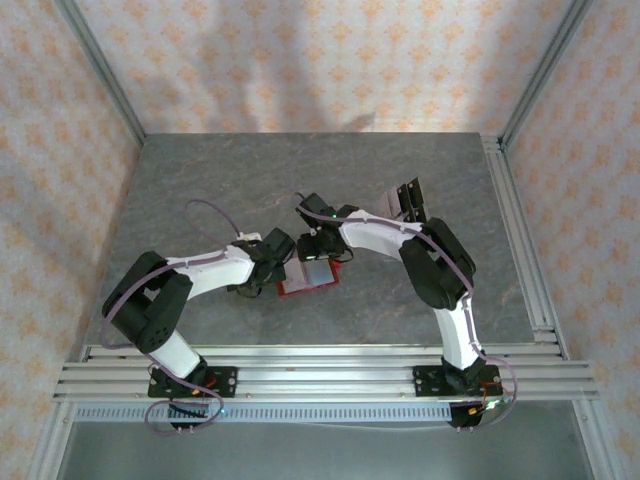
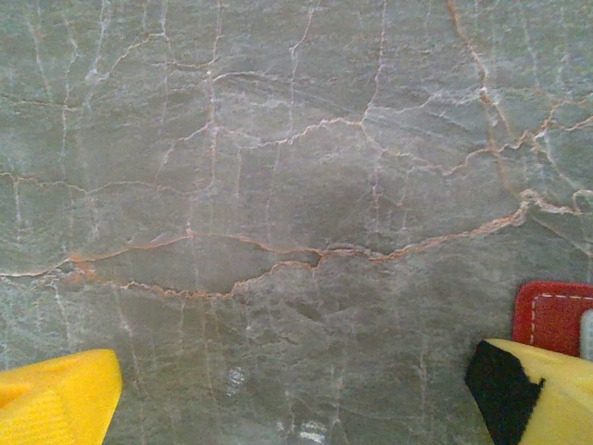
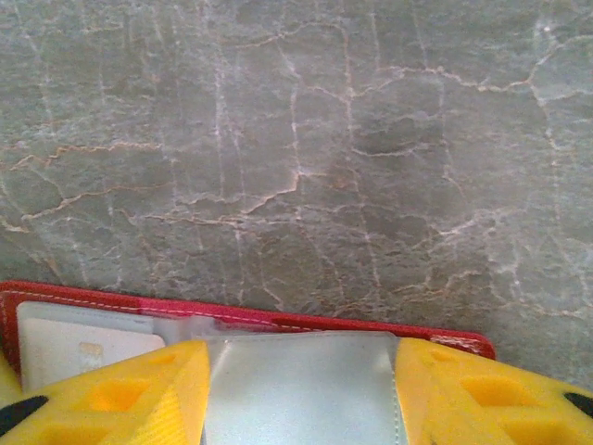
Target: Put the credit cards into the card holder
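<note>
My right gripper point(image 3: 296, 366) is part open, fingers on either side of the card holder's pale grey panel; my left gripper point(image 2: 292, 399) is wide, holder at 3 o'clock.

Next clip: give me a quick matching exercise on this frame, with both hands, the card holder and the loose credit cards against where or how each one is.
Things:
1. left hand
2. right hand
3. card holder
4. loose credit cards

Places or states:
A. red-edged, lying open at mid-table
B. wide open, with bare table between its fingers
C. fingers on either side of a pale grey panel
D. lying apart from the wallet, on the far side of the right arm

Pairs: 1-B, 2-C, 3-A, 4-D
</note>
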Robot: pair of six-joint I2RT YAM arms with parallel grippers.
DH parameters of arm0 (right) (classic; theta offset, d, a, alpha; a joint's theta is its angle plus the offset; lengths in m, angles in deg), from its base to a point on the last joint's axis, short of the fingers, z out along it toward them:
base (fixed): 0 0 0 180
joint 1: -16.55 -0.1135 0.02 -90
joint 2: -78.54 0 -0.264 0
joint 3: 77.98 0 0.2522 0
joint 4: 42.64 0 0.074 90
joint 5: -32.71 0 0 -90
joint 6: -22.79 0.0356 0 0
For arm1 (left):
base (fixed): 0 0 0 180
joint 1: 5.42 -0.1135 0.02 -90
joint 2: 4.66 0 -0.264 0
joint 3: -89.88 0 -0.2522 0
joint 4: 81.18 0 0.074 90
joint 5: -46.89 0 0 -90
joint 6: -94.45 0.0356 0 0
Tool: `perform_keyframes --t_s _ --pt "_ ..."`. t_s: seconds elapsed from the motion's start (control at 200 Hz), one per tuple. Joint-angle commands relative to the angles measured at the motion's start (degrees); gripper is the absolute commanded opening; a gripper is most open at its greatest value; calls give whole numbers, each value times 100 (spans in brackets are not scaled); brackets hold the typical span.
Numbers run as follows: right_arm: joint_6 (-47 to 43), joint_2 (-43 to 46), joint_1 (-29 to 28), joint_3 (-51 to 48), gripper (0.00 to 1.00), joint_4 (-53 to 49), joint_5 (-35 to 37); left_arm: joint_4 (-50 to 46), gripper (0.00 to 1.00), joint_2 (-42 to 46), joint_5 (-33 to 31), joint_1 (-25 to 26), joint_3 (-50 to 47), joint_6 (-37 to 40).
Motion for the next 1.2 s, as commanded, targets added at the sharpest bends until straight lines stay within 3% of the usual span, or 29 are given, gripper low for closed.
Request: perform_keyframes --t_s 0.0,0.485,1.196 --pt "-71 -32 -2 -51 55 7 -421 150 100 -182 -34 72 71 10" --pt "628 686 -82 -779 55 699 -1467 155 100 -188 -37 80 79 9" --pt "1225 971 -294 -1320 54 1378 -1519 233 100 -208 -7 89 26 -9"
